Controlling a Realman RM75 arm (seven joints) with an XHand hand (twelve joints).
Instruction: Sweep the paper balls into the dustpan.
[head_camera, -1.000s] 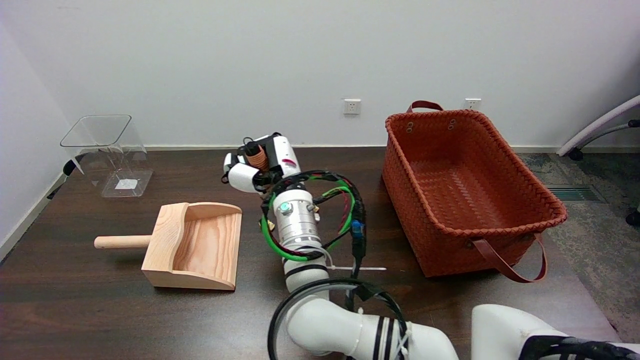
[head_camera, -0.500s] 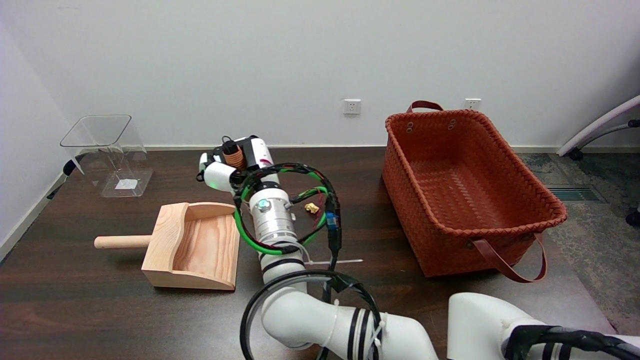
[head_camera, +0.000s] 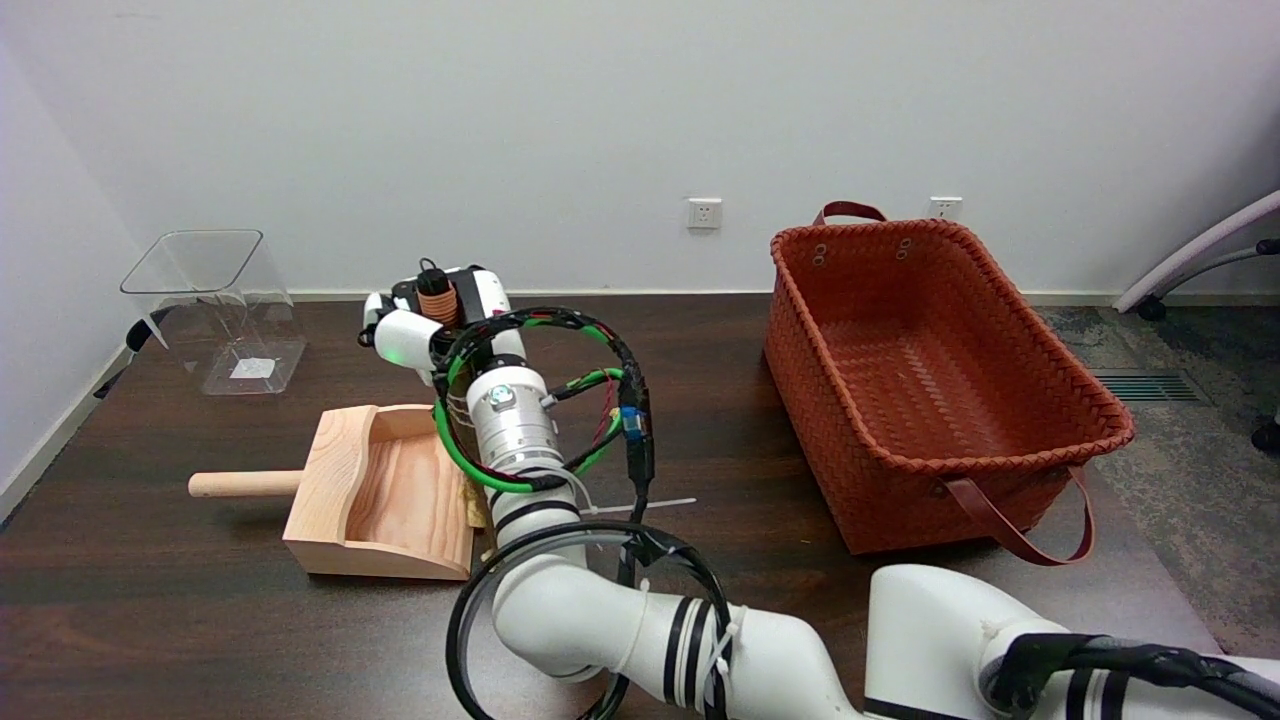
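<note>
Head view showed the right hand (head_camera: 432, 318) had swept leftward to the wooden dustpan's (head_camera: 385, 490) far corner; it held a broom. A yellowish paper ball (head_camera: 473, 497) peeked at the dustpan's mouth, nearly swept in.

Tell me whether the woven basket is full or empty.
Empty. The head view looks down into the orange basket, and only its bare woven floor and walls show; nothing lies inside.
</note>
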